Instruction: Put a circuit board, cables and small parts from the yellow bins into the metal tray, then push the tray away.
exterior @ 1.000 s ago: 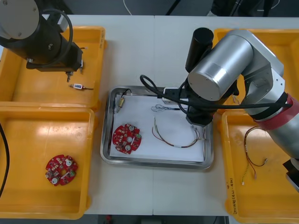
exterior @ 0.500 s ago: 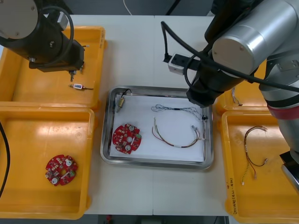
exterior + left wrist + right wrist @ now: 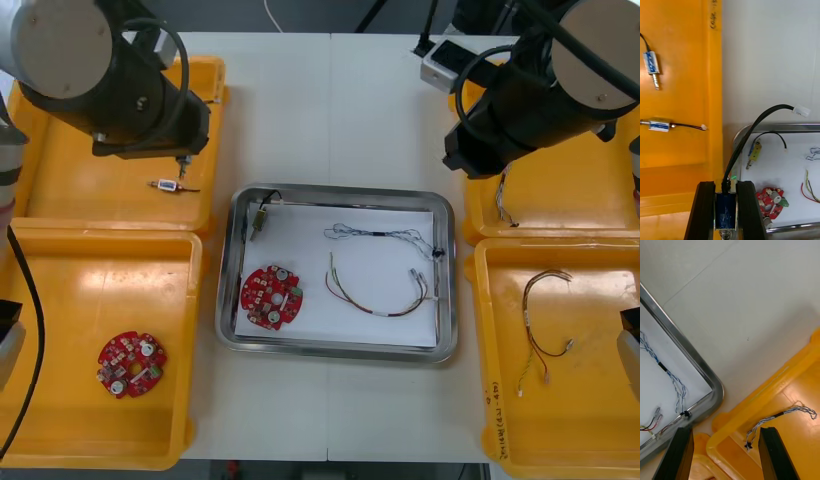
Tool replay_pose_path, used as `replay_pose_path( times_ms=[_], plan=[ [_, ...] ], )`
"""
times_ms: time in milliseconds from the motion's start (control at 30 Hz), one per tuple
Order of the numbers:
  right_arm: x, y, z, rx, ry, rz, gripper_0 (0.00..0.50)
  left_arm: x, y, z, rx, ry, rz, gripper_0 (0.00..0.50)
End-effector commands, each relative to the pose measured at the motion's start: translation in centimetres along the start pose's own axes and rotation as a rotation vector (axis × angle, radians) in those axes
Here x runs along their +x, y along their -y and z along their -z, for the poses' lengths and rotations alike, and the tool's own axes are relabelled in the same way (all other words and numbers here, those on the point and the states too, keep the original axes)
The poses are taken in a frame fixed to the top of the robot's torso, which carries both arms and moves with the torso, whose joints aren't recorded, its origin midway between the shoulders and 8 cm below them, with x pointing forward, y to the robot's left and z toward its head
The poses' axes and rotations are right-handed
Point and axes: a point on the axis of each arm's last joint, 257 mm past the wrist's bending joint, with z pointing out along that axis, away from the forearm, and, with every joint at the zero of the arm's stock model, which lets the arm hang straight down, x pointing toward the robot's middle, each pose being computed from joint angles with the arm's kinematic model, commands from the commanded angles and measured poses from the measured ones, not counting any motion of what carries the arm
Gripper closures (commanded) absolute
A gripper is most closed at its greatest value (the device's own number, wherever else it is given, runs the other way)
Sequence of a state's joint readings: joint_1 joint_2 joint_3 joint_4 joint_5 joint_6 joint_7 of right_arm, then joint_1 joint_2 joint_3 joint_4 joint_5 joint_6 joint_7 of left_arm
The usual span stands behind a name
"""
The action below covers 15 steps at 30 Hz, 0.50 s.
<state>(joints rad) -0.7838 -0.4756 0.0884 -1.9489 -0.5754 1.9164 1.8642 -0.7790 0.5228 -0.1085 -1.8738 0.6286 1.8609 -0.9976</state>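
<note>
Since a second ago the right arm [image 3: 540, 100] has left the metal tray [image 3: 338, 352] and now hangs over the far right bin [image 3: 580, 200], while the left arm [image 3: 110, 80] has shifted a little toward the tray, above the far left bin [image 3: 60, 190]. On the tray's white inside lie a red circuit board [image 3: 271, 296], a red and yellow cable [image 3: 378, 290], a blue and white cable [image 3: 385, 237] and, in the far left corner, a small metal part [image 3: 259, 222]. In the right wrist view the right gripper [image 3: 725, 431] stands wide open and empty over the bin's rim, beside the tray's corner. In the left wrist view the left gripper [image 3: 725, 185] is closed on a small blue part [image 3: 725, 210] with a black cable [image 3: 752, 131], above its bin's rim.
</note>
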Motion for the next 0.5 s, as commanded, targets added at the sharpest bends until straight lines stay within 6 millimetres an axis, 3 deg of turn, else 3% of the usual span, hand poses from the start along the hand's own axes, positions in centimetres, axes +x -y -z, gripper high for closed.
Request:
replay_pose_path(
  times_ms=[33, 200, 500],
  plan=[
    [1.8, 3.8, 2.2, 0.069, 0.020, -0.111, 0.000, 1.1, 4.4, -0.7, 0.038, 0.012, 0.065, 0.499],
    [5.3, 6.7, 2.9, 0.109, -0.010, -0.197, 0.000, 2.2, 7.8, -2.2, 0.067, 0.020, 0.073, 0.499],
    [10.5, 9.6, 3.8, 0.144, -0.052, -0.312, 0.000, 5.8, 10.6, -4.7, 0.058, -0.049, 0.002, 0.500]
  ],
)
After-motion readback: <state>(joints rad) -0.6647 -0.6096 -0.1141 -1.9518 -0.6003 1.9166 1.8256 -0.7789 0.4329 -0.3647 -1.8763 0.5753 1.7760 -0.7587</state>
